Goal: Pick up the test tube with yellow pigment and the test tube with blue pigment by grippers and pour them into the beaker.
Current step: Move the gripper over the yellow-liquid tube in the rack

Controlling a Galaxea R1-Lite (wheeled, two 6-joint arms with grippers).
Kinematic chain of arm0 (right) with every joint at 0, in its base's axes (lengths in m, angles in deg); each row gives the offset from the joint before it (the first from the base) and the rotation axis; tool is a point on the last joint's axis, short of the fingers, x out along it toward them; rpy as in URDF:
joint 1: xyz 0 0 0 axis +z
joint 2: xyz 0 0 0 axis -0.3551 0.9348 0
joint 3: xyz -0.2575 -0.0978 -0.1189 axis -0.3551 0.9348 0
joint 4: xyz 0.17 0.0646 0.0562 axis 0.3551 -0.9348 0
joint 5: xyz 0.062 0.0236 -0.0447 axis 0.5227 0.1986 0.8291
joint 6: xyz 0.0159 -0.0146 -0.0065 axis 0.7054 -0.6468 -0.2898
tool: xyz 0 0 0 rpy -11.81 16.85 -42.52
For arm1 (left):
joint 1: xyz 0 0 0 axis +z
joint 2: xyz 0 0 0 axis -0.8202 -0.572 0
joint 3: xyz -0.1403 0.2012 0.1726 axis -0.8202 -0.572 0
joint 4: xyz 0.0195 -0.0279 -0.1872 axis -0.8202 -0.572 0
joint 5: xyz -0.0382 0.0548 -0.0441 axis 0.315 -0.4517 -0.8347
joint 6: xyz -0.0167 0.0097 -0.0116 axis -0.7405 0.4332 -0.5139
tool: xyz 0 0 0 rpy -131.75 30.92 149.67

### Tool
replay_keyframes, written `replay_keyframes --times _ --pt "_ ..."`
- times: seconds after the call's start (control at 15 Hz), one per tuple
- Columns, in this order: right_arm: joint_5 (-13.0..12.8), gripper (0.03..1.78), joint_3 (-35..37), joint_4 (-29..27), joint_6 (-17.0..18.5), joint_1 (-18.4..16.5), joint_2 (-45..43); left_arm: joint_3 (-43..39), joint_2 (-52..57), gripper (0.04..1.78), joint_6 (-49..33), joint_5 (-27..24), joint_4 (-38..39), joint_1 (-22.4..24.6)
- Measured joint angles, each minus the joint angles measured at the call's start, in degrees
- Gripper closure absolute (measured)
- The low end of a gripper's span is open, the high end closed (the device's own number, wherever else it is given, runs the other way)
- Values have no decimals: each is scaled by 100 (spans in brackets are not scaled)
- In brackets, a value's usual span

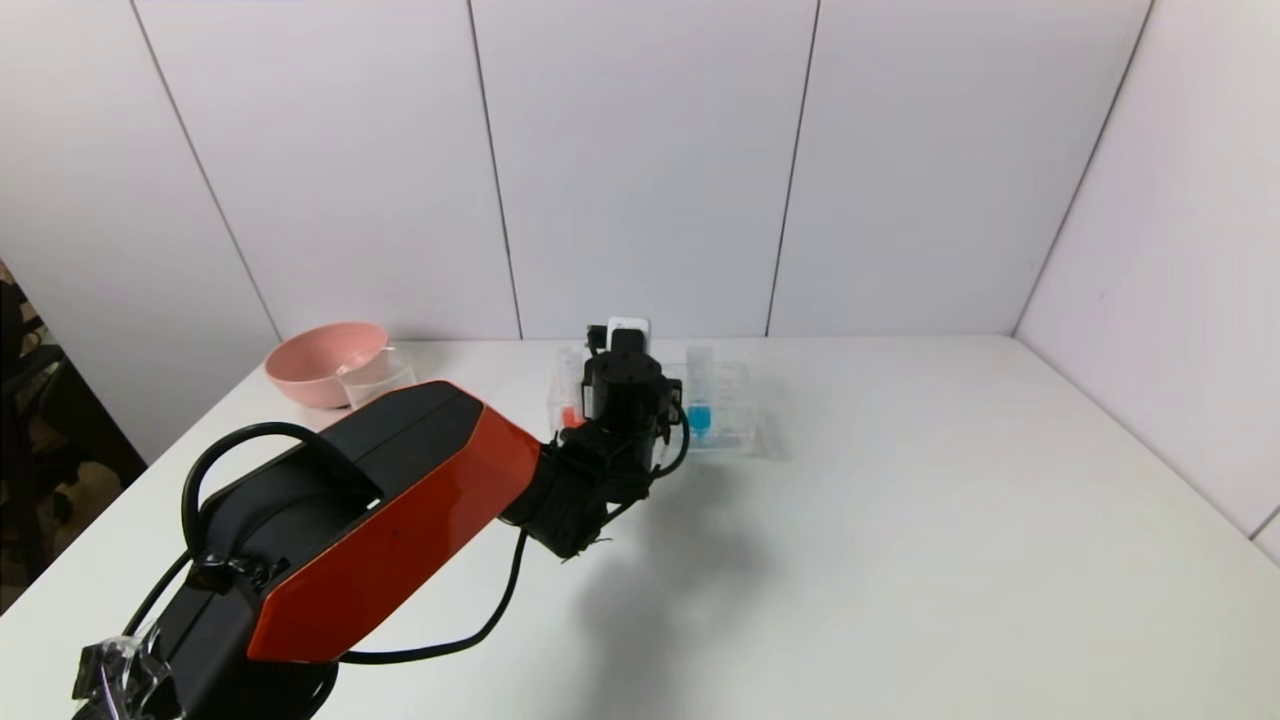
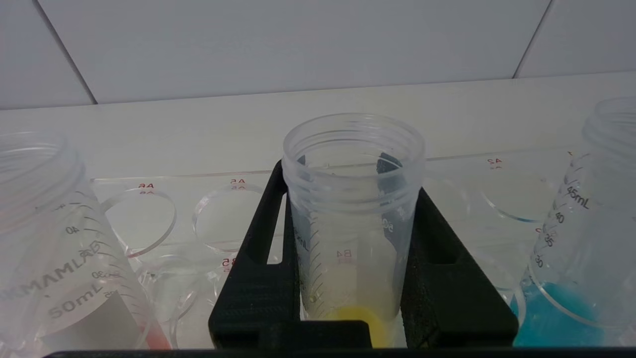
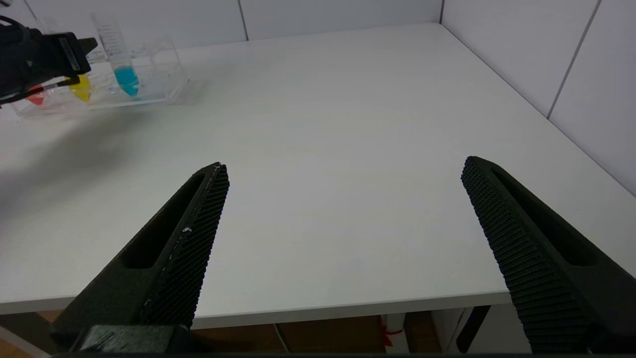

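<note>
The right gripper (image 3: 343, 238) hangs parked over the near table edge (image 3: 348, 298), its fingers spread wide with nothing between them. Farther out, the left gripper (image 2: 353, 278) is clenched on the test tube with yellow pigment (image 2: 354, 219), which stands upright in the clear rack (image 1: 735, 425). Just to its right stands the test tube with blue pigment (image 2: 579, 238); to its left, a red-tipped tube (image 2: 54, 243). Well off to its left, the beaker (image 1: 377, 376) touches a pink bowl (image 1: 320, 362).

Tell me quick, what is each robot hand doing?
Left gripper: closed on the yellow test tube in the rack.
Right gripper: open, holding nothing, above the table.
</note>
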Motion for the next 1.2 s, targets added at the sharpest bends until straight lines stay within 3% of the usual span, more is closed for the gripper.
replay_keyframes --times 1.2 --pt "0 10 0 0 1 0 0 30 119 127 11 9 -66 -1"
